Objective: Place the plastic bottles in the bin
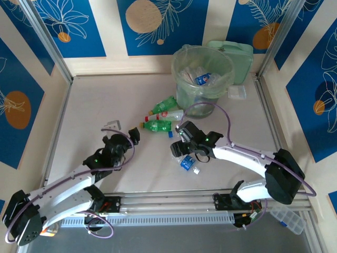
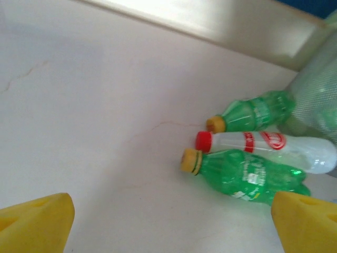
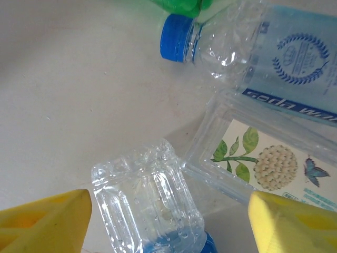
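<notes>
Three plastic bottles lie side by side before the bin (image 1: 202, 74): a green one (image 1: 163, 105), a white one with a red cap (image 1: 171, 115) and another green one (image 1: 158, 125). My left gripper (image 1: 126, 138) stands open just left of them. In its wrist view the nearest green bottle (image 2: 247, 176) lies ahead of the open left gripper (image 2: 174, 221), which holds nothing. My right gripper (image 1: 178, 143) hangs open over clear bottles. A crushed clear bottle (image 3: 147, 200) lies between its yellow fingers (image 3: 47, 219) with gaps to either side. A blue-capped clear bottle (image 3: 237, 47) lies beyond.
A clear flat box with a flower card (image 3: 268, 158) lies against the crushed bottle. A pale-green lid (image 1: 234, 55) leans behind the bin, with a small clear box (image 1: 237, 92) beside it. A compartment box (image 1: 287, 216) sits at the near right. A loose blue-labelled bottle (image 1: 187, 163) lies near the right arm.
</notes>
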